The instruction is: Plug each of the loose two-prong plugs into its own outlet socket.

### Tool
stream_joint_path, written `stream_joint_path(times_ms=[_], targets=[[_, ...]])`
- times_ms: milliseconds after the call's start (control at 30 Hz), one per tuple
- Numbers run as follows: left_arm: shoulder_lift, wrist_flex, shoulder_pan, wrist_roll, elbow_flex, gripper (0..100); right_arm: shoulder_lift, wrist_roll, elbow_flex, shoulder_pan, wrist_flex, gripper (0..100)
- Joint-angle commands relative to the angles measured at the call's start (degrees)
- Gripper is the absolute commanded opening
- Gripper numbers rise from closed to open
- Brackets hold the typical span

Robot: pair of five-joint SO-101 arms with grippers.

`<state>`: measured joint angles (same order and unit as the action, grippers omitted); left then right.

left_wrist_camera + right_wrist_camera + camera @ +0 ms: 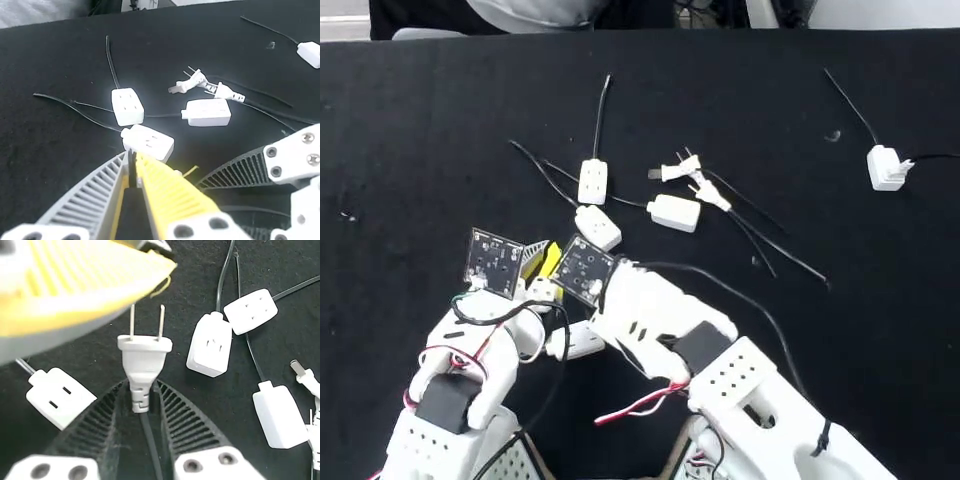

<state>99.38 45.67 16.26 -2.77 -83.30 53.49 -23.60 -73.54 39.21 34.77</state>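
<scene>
The right wrist view tells what the high view hides: the right hand (141,388) is clamped on the neck of a white two-prong plug (145,352), its black fingers (172,410) pressed either side of the strain relief, prongs pointing away from the wrist and bare. Just past the prongs hangs the yellow finger (85,275) of the left hand, and beside the plug lies a near socket (57,392) with its two slots facing up. The left wrist view shows the left hand (131,157) with its yellow and grey fingers together at the tips, aimed at the middle socket (148,142); beyond that lie the far socket (127,106), the right-side socket (207,112) and two loose plugs (192,80) (225,92) touching each other, prongs free. From above, the left arm (470,350) and right arm (660,320) both reach in from the near edge of the black worktop (420,120) and lean toward each other, wrists nearly touching over the near socket. Well apart at the far right sits another white socket block (887,167) on its own cord.
</scene>
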Motion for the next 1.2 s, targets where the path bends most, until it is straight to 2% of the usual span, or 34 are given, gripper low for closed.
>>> stream_joint_path(times_ms=[0,700,1167], targets=[[0.4,-1.5,0.9,-0.7,-0.4,3,1.5,-0.5,0.3,0.7,-1.4,1.1],[0.4,-1.7,0.7,-0.4,-6.5,3,1.5,-0.1,1.6,0.4,-0.9,1.1],[0.4,-1.6,0.5,-0.4,-7.6,3,1.5,-0.4,12.4,0.7,9.9,1.1]])
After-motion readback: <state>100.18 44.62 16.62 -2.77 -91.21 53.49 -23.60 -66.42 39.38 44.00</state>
